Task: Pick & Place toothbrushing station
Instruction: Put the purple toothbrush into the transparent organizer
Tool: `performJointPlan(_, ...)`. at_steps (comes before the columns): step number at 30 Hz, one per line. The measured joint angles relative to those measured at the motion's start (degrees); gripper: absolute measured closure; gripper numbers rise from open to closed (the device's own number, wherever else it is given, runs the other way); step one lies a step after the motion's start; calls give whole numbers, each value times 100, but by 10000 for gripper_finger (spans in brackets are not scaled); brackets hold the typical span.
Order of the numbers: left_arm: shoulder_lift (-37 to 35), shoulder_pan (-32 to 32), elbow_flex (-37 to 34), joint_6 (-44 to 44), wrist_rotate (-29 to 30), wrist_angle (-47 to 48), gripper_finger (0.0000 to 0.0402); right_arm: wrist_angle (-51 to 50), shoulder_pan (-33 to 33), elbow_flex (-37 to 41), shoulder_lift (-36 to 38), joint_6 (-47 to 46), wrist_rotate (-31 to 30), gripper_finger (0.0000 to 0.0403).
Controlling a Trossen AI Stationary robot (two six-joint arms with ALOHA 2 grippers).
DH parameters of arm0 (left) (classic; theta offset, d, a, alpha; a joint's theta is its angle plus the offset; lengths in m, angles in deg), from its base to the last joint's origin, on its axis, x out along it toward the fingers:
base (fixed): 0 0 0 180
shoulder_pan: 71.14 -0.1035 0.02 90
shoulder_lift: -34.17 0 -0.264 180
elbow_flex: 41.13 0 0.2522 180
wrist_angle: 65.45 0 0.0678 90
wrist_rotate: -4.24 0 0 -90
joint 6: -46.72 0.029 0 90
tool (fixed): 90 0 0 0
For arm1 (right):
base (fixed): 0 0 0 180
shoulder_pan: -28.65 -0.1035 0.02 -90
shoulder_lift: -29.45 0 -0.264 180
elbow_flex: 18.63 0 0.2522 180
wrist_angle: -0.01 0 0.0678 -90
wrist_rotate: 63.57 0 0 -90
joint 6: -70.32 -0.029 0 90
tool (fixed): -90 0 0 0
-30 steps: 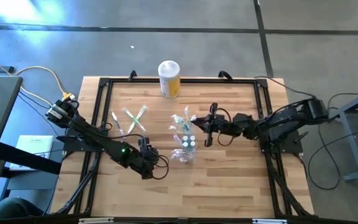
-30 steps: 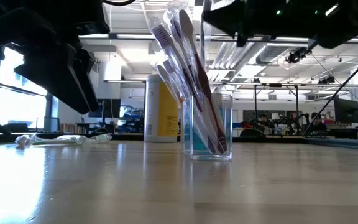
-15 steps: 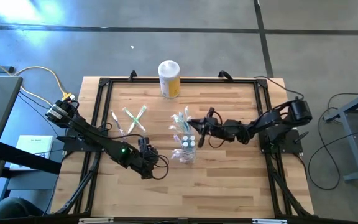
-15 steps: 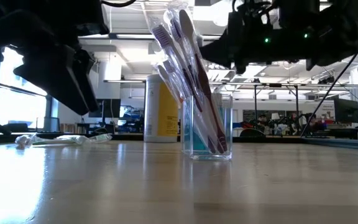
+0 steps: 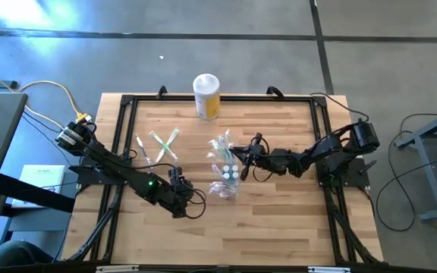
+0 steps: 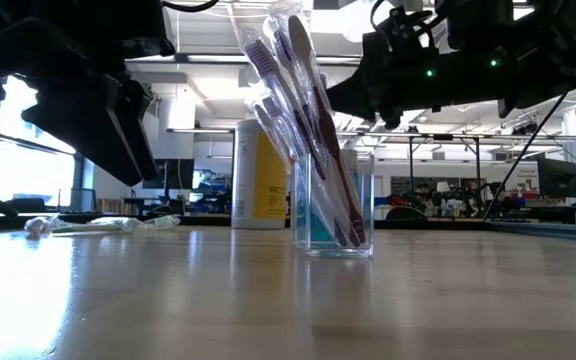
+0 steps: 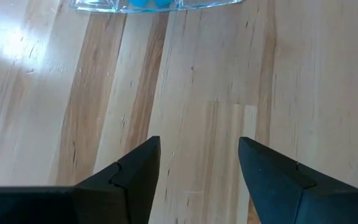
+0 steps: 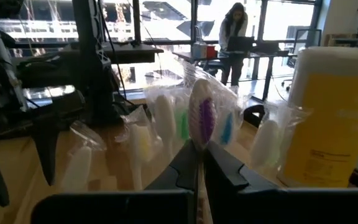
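Mostly loaded: clear cup (image 5: 227, 184) crammed with wrapped toothbrushes (image 6: 293, 70).
Loose toothbrushes (image 5: 160, 145) left on bench (image 5: 279, 212); right claw (image 5: 240, 161) together at cup, left claw (image 5: 179, 193) apart, empty.

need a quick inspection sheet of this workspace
surface: wooden table in a black frame, mostly bare
job's things: clear cup upright mid-table, holding wrapped toothbrushes; loose toothbrushes lie left of it
clutter: yellow canister at the far edge
grippers: left gripper open, empty, above bare wood near the cup; right gripper shut at the brush heads in the cup
cables: yellow cable off the table's left; wires along both arms
surroundings: a person at a desk behind
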Motion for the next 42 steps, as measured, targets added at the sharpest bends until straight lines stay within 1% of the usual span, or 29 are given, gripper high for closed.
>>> performJointPlan(2,0,0,-2,0,0,0,192,-146,-59,0,0,0,-203,398)
performJointPlan(4,0,0,-2,0,2,-2,192,-219,-91,0,0,-9,-268,398)
performJointPlan(11,0,0,-3,-2,4,-50,192,-231,-84,0,0,-114,-258,398)
performJointPlan(14,0,0,-4,-2,4,-50,192,-220,9,0,0,-331,-98,398)
performJointPlan(19,0,0,-4,-2,4,-50,192,-226,7,2,0,-352,-154,398)
performJointPlan(27,0,0,-7,-2,4,-50,192,-659,10,0,0,-547,-141,398)
performJointPlan(32,0,0,-9,-4,4,-86,192,-710,12,-2,0,-610,-131,397)
performJointPlan(36,0,0,-9,-3,7,-90,192,-727,12,-2,0,-626,-140,378)
performJointPlan(42,0,0,-9,4,11,-89,192,-773,7,11,-11,-599,-132,315)
